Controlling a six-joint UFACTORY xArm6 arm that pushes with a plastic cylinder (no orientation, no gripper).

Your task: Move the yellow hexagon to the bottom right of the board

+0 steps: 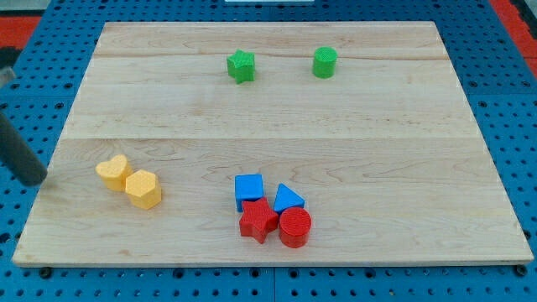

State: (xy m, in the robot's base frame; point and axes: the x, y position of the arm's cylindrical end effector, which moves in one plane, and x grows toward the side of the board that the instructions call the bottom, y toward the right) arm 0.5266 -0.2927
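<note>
The yellow hexagon (144, 189) lies at the view's lower left of the wooden board (277, 109). A yellow heart (112, 172) touches it on its upper left. My rod comes in from the view's left edge, and my tip (35, 179) rests just off the board's left edge, well to the left of the yellow heart and the hexagon. The tip touches no block.
A blue cube (248, 190), a blue triangle (287, 199), a red star (258, 221) and a red cylinder (294, 227) cluster at the bottom middle. A green star (241, 65) and a green cylinder (325, 62) sit near the top. Blue pegboard surrounds the board.
</note>
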